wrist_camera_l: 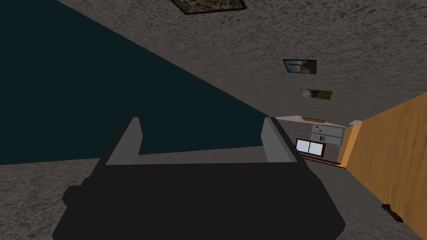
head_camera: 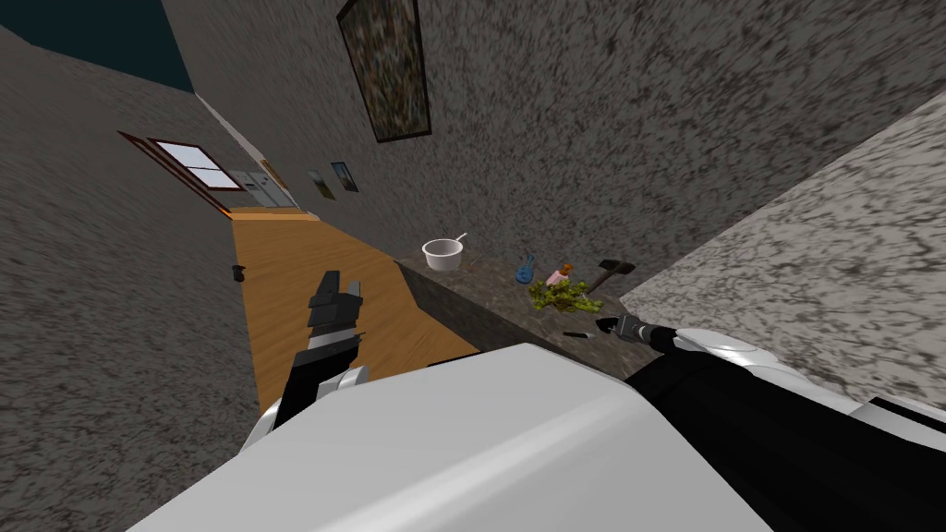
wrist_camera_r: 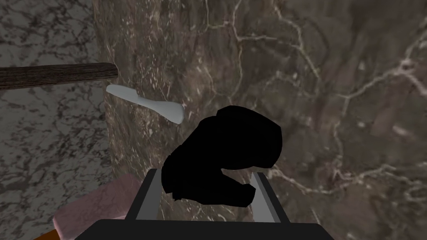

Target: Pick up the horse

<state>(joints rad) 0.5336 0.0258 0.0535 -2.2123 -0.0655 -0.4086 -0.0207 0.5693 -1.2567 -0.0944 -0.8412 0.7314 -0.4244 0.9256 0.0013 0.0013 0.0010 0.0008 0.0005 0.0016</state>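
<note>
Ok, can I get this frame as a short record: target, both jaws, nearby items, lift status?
target: black horse, between the right jaws
right jaws: shut on the horse's sides
left jaws: open, empty, away from the counter
counter: brown, marbled
nearby: hammer, white pot, green leaves, pink block
lifted: cannot tell

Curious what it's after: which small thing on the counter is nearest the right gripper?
The black horse, right at the right gripper; the white utensil and wooden handle lie beyond it.
</note>
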